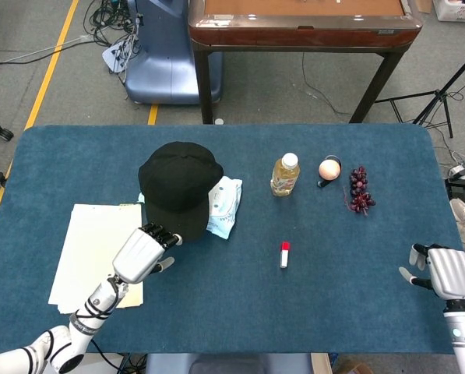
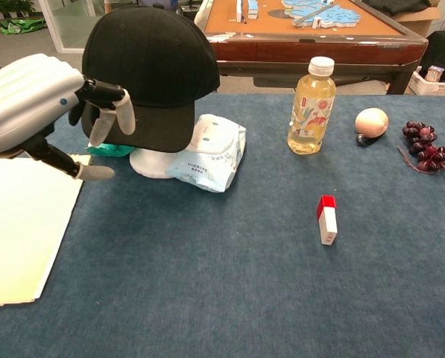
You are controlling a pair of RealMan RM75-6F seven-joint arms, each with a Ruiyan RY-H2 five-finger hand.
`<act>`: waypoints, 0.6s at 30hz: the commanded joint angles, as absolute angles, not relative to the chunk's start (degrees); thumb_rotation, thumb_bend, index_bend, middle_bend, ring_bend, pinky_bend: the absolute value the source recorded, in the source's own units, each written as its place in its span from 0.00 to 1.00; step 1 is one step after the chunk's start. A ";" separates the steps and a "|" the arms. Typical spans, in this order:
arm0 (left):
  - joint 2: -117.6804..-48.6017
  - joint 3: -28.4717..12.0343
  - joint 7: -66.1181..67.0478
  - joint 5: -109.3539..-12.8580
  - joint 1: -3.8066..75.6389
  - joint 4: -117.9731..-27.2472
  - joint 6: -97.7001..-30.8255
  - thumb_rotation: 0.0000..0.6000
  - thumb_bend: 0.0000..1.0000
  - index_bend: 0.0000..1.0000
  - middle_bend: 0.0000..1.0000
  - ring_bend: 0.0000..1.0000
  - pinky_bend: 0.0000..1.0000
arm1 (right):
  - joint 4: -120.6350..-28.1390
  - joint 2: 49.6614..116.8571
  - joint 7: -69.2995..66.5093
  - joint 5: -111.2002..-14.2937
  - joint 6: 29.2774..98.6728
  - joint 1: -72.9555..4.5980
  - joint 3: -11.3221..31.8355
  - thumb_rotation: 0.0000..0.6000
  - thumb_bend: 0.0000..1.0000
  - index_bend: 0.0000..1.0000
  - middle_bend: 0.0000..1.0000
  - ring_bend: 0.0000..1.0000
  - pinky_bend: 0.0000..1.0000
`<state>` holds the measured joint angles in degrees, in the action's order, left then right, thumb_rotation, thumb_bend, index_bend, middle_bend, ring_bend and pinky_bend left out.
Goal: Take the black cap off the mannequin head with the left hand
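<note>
The black cap [image 2: 149, 71] sits on the mannequin head [image 2: 153, 162], left of centre on the counter [image 1: 310, 296]. The brim points toward the robot, which presents its front edge as the nearest hold.

The left hand [image 1: 142, 253] is at the cap's 7 o'clock, at the brim. Its fingers [image 2: 109, 112] are spread and curled over the brim edge, thumb below; they grasp nothing yet. Contact cannot be confirmed. This posture suits a pinch on the brim.

The right hand [image 1: 448, 273] rests at the counter's 4 o'clock corner, well apart, fingers released and holding nothing.

A tissue pack [image 2: 211, 153] leans against the head at 3 o'clock, and a paper pad [image 1: 100, 251] lies at 8 o'clock. A bottle [image 1: 285, 174] stands at 2 o'clock, clear of the lift path.
</note>
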<state>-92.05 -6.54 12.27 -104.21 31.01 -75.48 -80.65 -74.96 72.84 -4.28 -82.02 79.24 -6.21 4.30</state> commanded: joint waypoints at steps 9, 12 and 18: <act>-94.76 -7.99 11.97 -102.00 32.95 -71.73 -81.08 1.00 0.05 0.47 0.69 0.54 0.60 | -74.37 73.03 -4.76 -81.85 78.83 -6.23 4.22 1.00 0.18 0.65 0.72 0.58 0.61; -95.15 -8.10 11.91 -101.58 33.30 -70.97 -81.26 1.00 0.05 0.47 0.69 0.54 0.60 | -74.29 73.08 -4.83 -81.84 78.78 -6.24 4.21 1.00 0.18 0.65 0.72 0.58 0.61; -96.20 -7.94 10.94 -100.53 33.78 -69.11 -81.37 1.00 0.05 0.47 0.69 0.54 0.60 | -74.20 73.16 -4.92 -81.84 78.75 -6.23 4.20 1.00 0.18 0.65 0.72 0.58 0.61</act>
<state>-95.99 -7.96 11.11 -100.72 33.69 -69.35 -81.32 -74.20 73.17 -4.93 -81.84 78.75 -6.23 4.19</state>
